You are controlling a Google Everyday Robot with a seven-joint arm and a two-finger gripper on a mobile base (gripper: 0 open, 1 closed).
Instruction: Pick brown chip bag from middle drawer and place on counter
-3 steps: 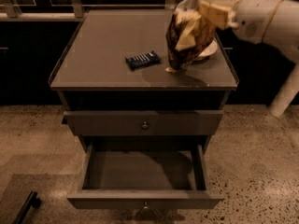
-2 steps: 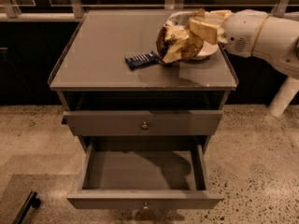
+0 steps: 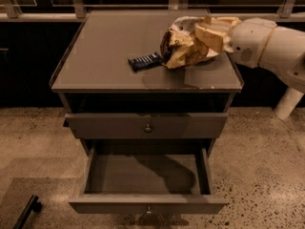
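The brown chip bag (image 3: 183,49) is at the right rear of the counter (image 3: 105,56), tilted, held in the air above the surface. My gripper (image 3: 209,32) reaches in from the right and is shut on the bag's upper right part. The middle drawer (image 3: 143,175) is pulled out below and empty, its front panel and knob (image 3: 148,208) nearest the camera.
A small flat dark-blue snack packet (image 3: 145,61) lies on the counter just left of the bag. A white bowl rim (image 3: 183,20) shows behind the bag. The drawer above (image 3: 147,126) is nearly closed. My white arm (image 3: 271,46) spans the counter's right edge.
The gripper has brought the chip bag down and to the left, from raised over the counter's right side to a little lower, still in the air above the counter.
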